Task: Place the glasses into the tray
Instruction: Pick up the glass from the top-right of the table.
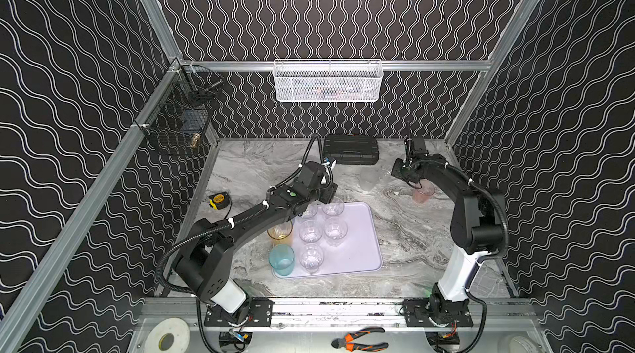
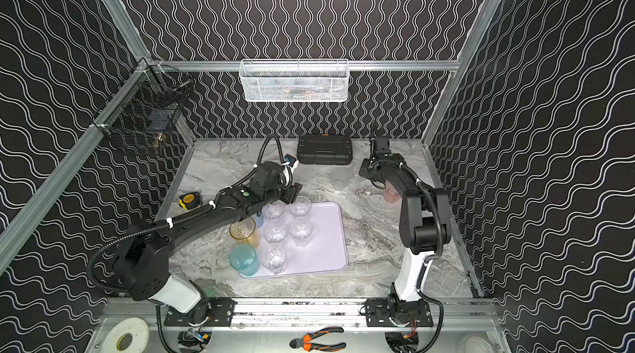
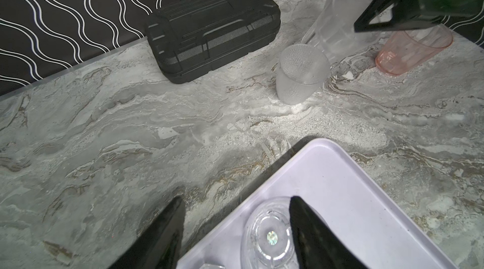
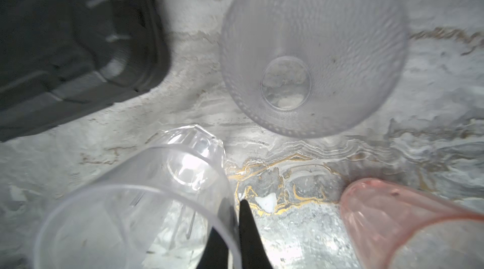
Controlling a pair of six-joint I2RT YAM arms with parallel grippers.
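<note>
The lilac tray (image 1: 360,241) (image 3: 353,189) holds several small clear glasses (image 1: 336,229), with an amber glass (image 1: 280,231) and a teal glass (image 1: 281,260) along its left edge. A blue glass (image 2: 258,220) peeks out from under the left arm. My left gripper (image 1: 326,193) (image 3: 235,199) hangs open over the tray's far left corner, above a clear glass (image 3: 269,233). At the far right, my right gripper (image 1: 409,179) (image 4: 237,218) is shut on the rim of a tilted clear glass (image 4: 131,202). A frosted glass (image 4: 311,53) (image 1: 369,177) and a pink glass (image 1: 423,193) (image 4: 408,225) stand beside it.
A black ribbed case (image 1: 350,149) lies at the back wall. A yellow tape measure (image 1: 219,199) sits at the table's left edge. A white mesh basket (image 1: 327,80) and a black wire basket (image 1: 178,121) hang on the walls. Pliers (image 1: 360,339) and tape rolls (image 1: 167,337) lie in front of the rail.
</note>
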